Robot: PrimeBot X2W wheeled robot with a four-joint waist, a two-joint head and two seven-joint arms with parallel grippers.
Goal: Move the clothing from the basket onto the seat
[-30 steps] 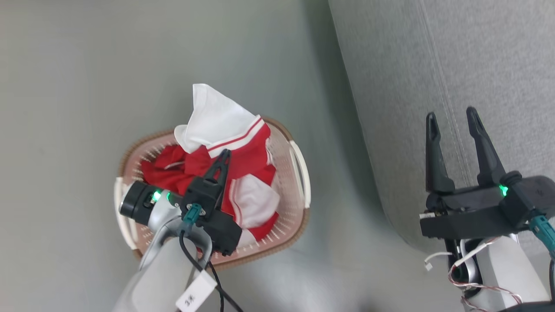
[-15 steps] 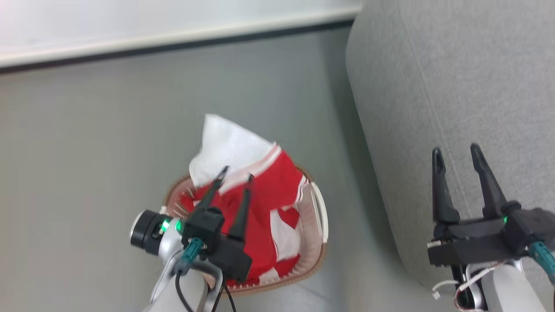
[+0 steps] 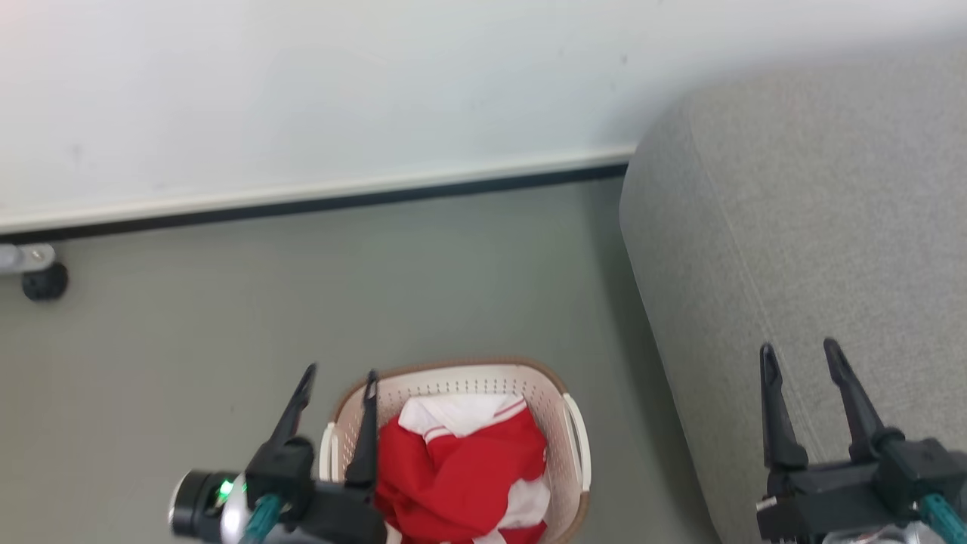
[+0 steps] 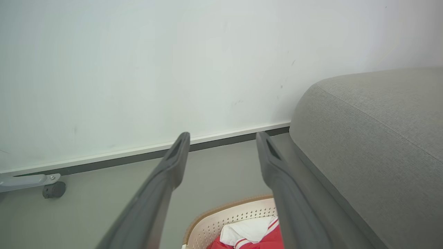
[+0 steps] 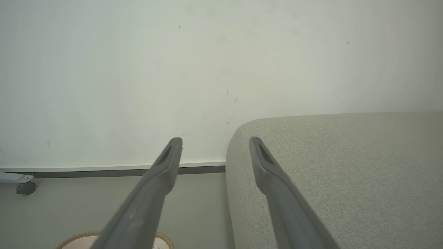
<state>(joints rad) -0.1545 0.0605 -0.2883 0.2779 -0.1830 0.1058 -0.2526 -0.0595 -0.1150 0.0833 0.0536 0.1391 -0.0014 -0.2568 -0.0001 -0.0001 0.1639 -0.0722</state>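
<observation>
Red-white clothing (image 3: 461, 476) in basket (image 3: 468, 380); trim (image 3: 472, 420) perhaps striped.

Pale wall (image 3: 302, 91), dark skirting strip (image 3: 302, 205), grey floor (image 3: 227, 317), black caster (image 3: 45, 281)

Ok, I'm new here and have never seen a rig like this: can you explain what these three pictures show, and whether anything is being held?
This is a two-armed wheeled robot. One picture comes from its head camera, looking down: the left end effector and right end effector are two-fingered claws, both open and empty. The other two pictures are from cameras on each wrist, looking along those fingers. On the grey floor stands a cream basket with red-and-white clothing inside. The grey seat is on the right, beside a white wall. Nothing is held.
</observation>
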